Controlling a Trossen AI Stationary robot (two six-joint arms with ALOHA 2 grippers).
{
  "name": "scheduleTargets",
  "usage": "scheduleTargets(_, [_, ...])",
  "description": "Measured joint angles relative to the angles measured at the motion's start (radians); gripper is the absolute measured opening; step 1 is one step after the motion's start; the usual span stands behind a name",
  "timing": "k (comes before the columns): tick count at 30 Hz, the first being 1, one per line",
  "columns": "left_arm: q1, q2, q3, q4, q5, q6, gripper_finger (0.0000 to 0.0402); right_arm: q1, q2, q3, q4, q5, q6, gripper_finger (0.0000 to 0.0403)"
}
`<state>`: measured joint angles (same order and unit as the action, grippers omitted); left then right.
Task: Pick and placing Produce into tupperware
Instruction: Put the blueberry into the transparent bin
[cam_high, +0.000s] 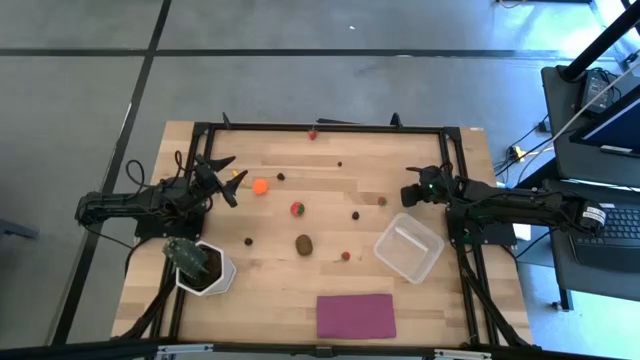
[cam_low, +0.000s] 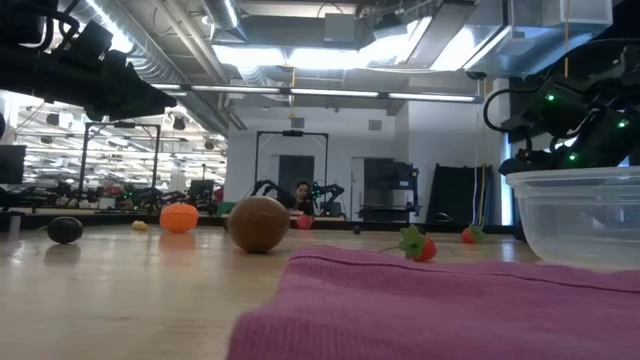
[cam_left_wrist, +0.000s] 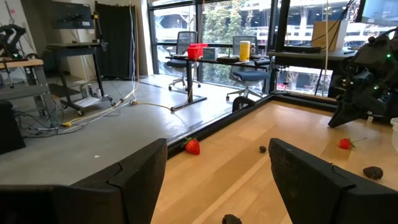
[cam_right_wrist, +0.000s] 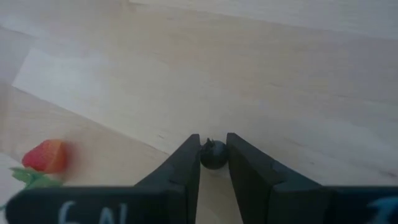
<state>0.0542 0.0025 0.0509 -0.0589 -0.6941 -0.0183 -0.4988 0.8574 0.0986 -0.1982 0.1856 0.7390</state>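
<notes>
Right hand (cam_right_wrist: 213, 163) clamped on dark berry (cam_right_wrist: 213, 155), strawberry (cam_right_wrist: 45, 155) beside, left hand (cam_left_wrist: 217, 180) apart.

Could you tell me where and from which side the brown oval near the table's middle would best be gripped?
Probably from straight above, with the claw closing across the narrow middle of the brown oval. It lies flat on its long side on the bare table, with nothing touching it, so the short width suits the fingers best. The left claw is open and free; the right claw holds a dark berry.
</notes>
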Motion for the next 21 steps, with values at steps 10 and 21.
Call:
scheduleTargets(10, [0.000, 0.000, 0.000, 0.000, 0.000, 0.000, 0.0274, -0.001, 0.001, 0.002, 0.064, -0.001, 0.045, 0.0084])
scheduleTargets(21, [0.000, 0.000, 0.000, 0.000, 0.000, 0.000, 0.0274, -0.001, 0.001, 0.183, 0.050, -0.161, -0.135, 0.0083])
